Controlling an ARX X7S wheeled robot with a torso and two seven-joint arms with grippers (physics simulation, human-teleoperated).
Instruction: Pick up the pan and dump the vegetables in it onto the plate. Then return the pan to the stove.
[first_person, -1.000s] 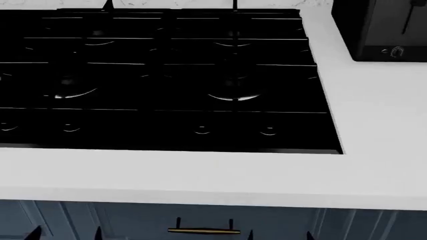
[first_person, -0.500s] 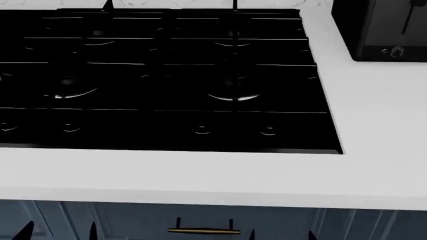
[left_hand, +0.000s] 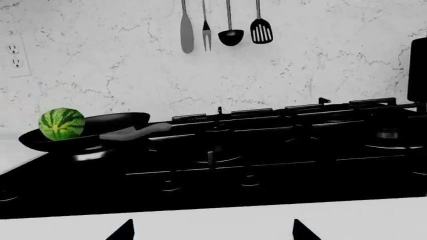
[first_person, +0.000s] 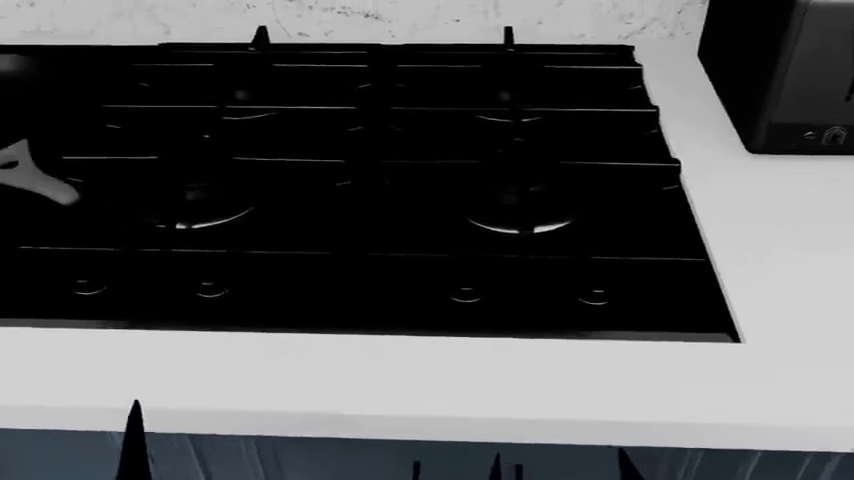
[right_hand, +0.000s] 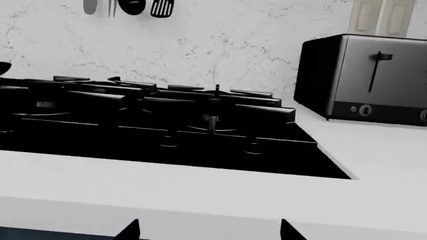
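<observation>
The black pan (left_hand: 87, 134) rests on the stove (left_hand: 267, 150) at its far left end, its grey handle bracket (left_hand: 137, 131) pointing along the grates. The striped green vegetable (left_hand: 61, 124) lies in the pan. The head view catches only the bracket (first_person: 30, 178) at the left edge of the stove (first_person: 400, 190). My left gripper (left_hand: 212, 232) is open over the white counter in front of the stove, well short of the pan. My right gripper (right_hand: 209, 232) is open too, before the stove's (right_hand: 167, 125) right half. The plate is out of view.
A black toaster (right_hand: 367, 82) stands on the counter (first_person: 400, 380) right of the stove, also seen as the toaster (first_person: 787, 80) in the head view. Utensils (left_hand: 227, 25) hang on the marble wall behind. Blue cabinet fronts (first_person: 267, 460) lie below the counter edge.
The head view has shifted so the stove sits lower and further right, and the pan's grey bracket now shows at the left edge. Fingertips at the bottom edge have moved.
</observation>
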